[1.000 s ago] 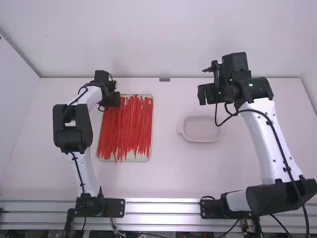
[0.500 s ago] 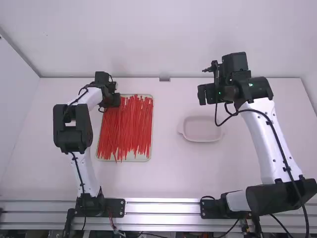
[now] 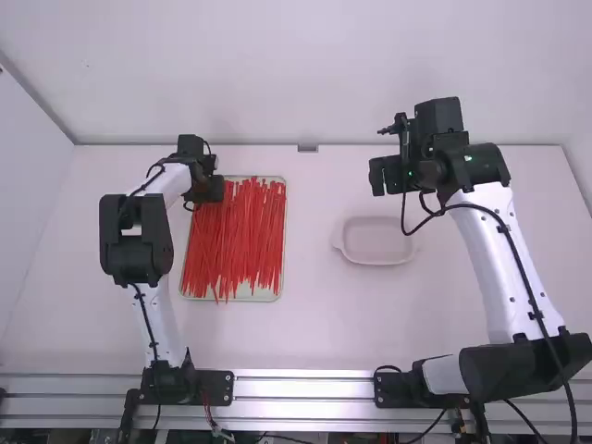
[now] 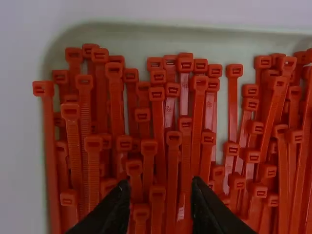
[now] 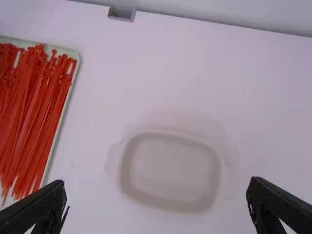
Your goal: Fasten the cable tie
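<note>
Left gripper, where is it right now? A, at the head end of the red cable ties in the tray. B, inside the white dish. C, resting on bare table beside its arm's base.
A: in the left wrist view the left gripper is open, with its tips down among the square heads of the red cable ties, close to the tray and its rounded end wall.

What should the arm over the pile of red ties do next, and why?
It should probably lower the left gripper a little and close it on a single tie. The gripper is open and straddles several of the red cable ties near their heads, at one end of the tray. It holds nothing yet, and fastening cannot start until a tie is picked up.
</note>
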